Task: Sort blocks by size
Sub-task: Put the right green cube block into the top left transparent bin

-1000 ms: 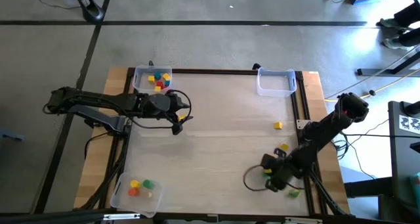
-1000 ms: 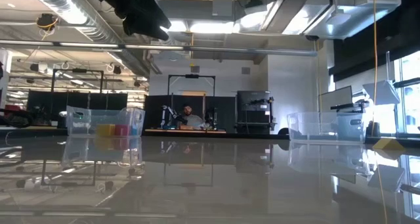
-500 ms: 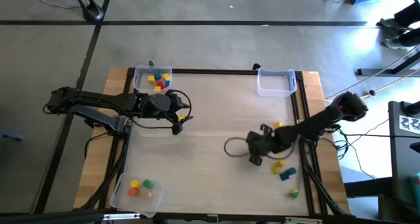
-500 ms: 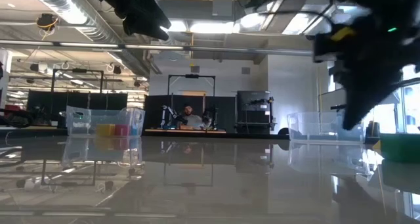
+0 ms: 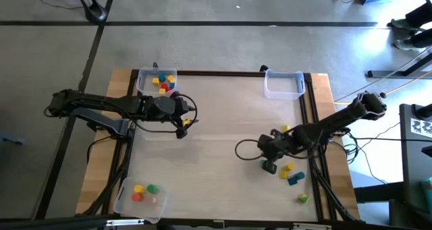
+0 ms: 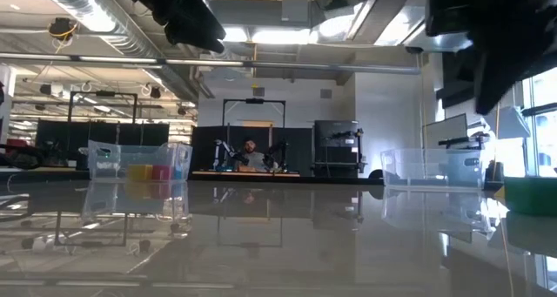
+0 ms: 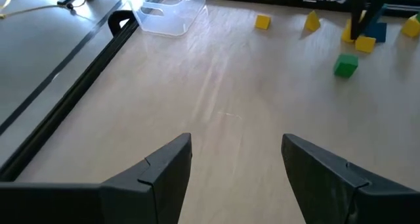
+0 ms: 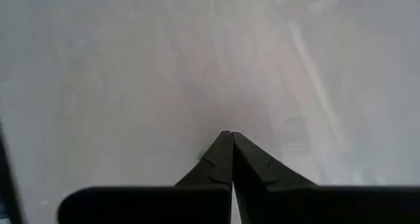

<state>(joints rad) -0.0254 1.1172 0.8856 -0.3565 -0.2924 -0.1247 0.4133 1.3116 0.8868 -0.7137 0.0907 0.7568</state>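
Presently your right tool (image 5: 264, 149) reaches low across the bench (image 5: 223, 132), fingers pressed shut on nothing, just beside a green block (image 5: 269, 166). Your left tool (image 5: 183, 122) hovers half open, empty, well apart from it.

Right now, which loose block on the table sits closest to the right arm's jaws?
The green block, just beside the right gripper; the yellow and blue blocks lie farther off.
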